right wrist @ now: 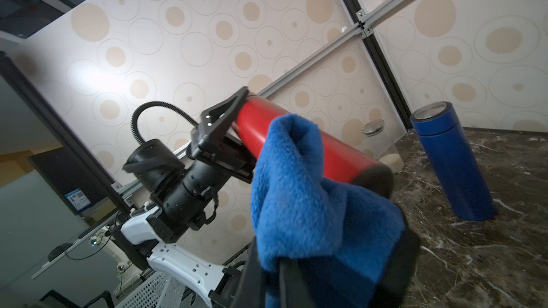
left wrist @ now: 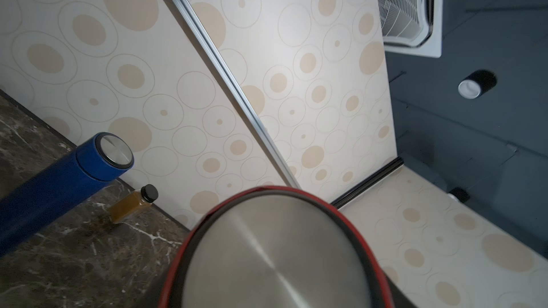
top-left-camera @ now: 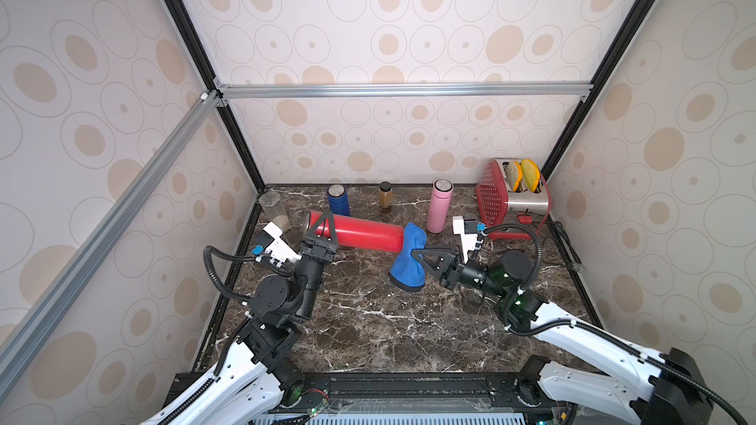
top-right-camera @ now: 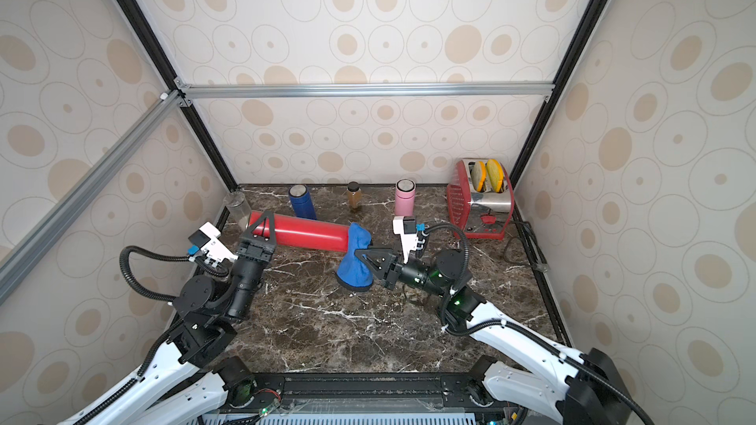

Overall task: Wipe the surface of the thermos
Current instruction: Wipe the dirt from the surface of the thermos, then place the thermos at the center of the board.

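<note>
First, sticker [right wrist: 77, 200]: blue and white, on a dark panel outside the enclosure, seen past the left arm in the right wrist view; its print is too small to read.
Glass jar [top-left-camera: 274, 208]: clear and upright in the 10 o'clock corner of the marble countertop [top-left-camera: 388, 320], with a pale layer at its bottom.
Left gripper [top-left-camera: 325, 220]: at 9 o'clock from the table's centre, claw clamped tight across the red thermos near its cap end; 1 black finger lies over the top of the body in both top views.
Red thermos [top-left-camera: 368, 234]: held sideways, steel cap [left wrist: 275, 250] pointing to 9 o'clock and base to 3 o'clock. The right wrist view shows it tilted and raised off the countertop. Its plain red body shows no writing I can read.
Blue thermos [top-left-camera: 338, 200]: upright at 11 o'clock, just behind the red thermos, steel lid on top.
Brown bottle [top-left-camera: 385, 196]: small, black cap, upright at 12 o'clock by the back wall.
Blue cloth [top-left-camera: 403, 269]: fleecy and bunched near the centre, draped over the red thermos's base end and touching it; its lower edge hangs toward 6 o'clock.
Right gripper [top-left-camera: 414, 255]: pointing to 9 o'clock, claw pinched fully closed on the blue cloth.
Pink thermos [top-left-camera: 439, 208]: upright at 1 o'clock, steel lid, apart from the cloth.
Toaster [top-left-camera: 509, 198]: red and steel, in the 2 o'clock corner, 2 slices [top-left-camera: 521, 175] standing in its slots.
</note>
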Robot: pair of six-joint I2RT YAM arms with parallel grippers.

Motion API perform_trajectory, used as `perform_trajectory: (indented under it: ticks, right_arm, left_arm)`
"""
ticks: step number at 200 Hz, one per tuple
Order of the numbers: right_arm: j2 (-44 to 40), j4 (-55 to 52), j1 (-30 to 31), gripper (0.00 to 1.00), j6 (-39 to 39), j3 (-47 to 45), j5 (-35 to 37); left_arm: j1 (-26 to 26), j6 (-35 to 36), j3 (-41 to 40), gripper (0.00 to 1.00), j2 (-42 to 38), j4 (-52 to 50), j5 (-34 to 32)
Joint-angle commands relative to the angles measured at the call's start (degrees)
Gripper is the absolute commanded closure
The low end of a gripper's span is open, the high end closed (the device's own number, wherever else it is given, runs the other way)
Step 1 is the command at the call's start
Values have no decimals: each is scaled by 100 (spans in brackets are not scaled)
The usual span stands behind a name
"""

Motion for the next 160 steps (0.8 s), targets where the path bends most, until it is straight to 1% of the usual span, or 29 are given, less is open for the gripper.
perform_trajectory:
  ticks: [1, 43, 54, 66, 88, 106, 136, 160]
  right_arm:
    - [-550, -753, 50, 100, -432, 221, -141]
    - [-1475, -2280, 35, 100, -947, 142, 294]
    - [-1676, -2722, 35, 100, -1079, 116, 424]
    - [-1863, -3147, 33, 100, -1210, 65, 562]
    - [-2114, -3493, 38, 100, -1283, -122, 735]
    - [-2219, -3539, 36, 100, -1266, -315, 824]
    - [-2167, -3566, 38, 100, -1284, -481, 906]
    - [-2127, -3539, 34, 100, -1335, -585, 943]
  left_arm:
    - [-37, 1186, 559, 100, 378, -390, 362]
    - [-32, 2575, 1547, 100, 1333, -278, 909]
    - [-34, 3098, 1848, 100, 1681, -243, 1139]
    - [-32, 3614, 2172, 100, 2083, -296, 1209]
    - [-31, 4579, 2308, 100, 2766, 289, 1232]
    - [-30, 5247, 2305, 100, 3321, 867, 1090]
    - [-15, 5771, 2684, 100, 4303, 1192, 1007]
    - [139, 5664, 2893, 100, 5025, 1540, 1032]
